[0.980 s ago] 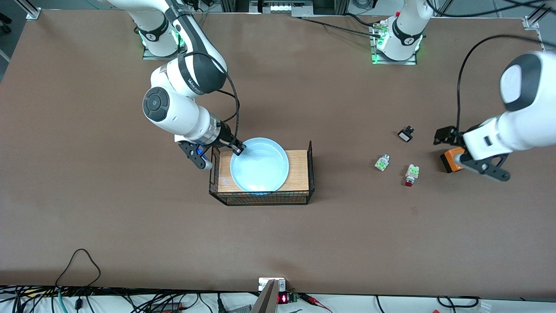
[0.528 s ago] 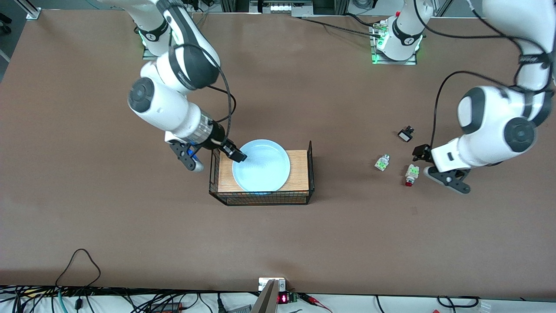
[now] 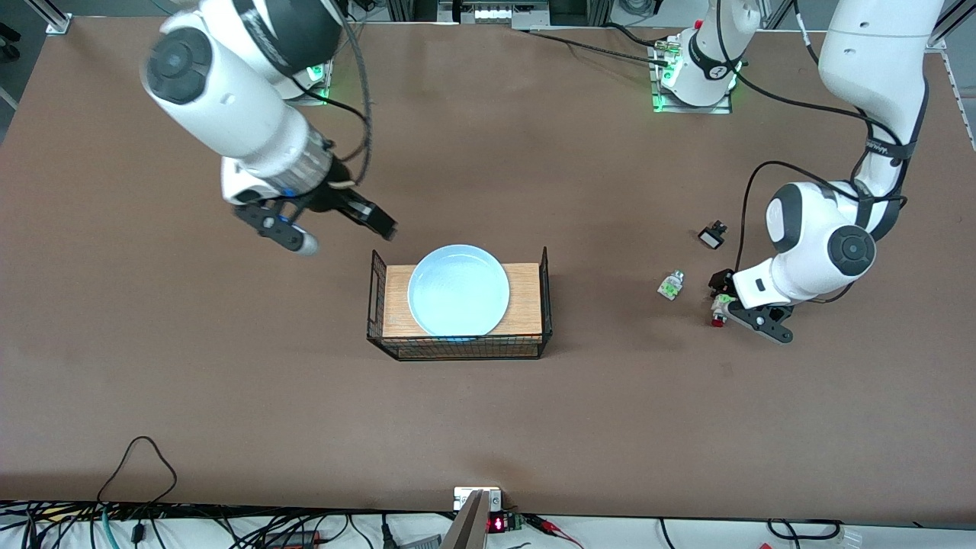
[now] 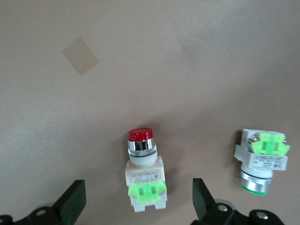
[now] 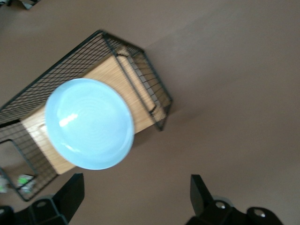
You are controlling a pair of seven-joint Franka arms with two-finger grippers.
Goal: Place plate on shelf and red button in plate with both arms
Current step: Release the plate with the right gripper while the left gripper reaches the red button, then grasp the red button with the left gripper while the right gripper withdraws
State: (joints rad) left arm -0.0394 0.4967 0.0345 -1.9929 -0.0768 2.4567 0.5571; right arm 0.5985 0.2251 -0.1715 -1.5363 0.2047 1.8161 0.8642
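1. Red button [image 4: 145,171] lies on its side on the bare table [image 3: 579,412] at the left arm's end, cap toward the front camera. A similar white-and-green part [image 3: 670,285] sits just beside it, toward the rack, not touching.
2. Step in hand, by my read: left arm picks the red button. In the left wrist view the body is centred between the open fingers, so drop straight down and close across the white body, not the cap. Watch the green-cap neighbour; one finger lands on its side.
3. Left gripper [image 3: 738,299]: low over the red button, jaws fully spread, nothing held, no contact visible.
4. Plate [image 3: 458,290] sits flat on the wooden board [image 3: 525,299] inside the wire rack [image 3: 546,293], mid-table. Looks placed.
5. Right gripper [image 3: 335,224]: in the air over bare table beside the rack, jaws wide, empty, clear of the plate.
6. Small black part [image 3: 712,235] lies farther from the front camera than the buttons, untouched.
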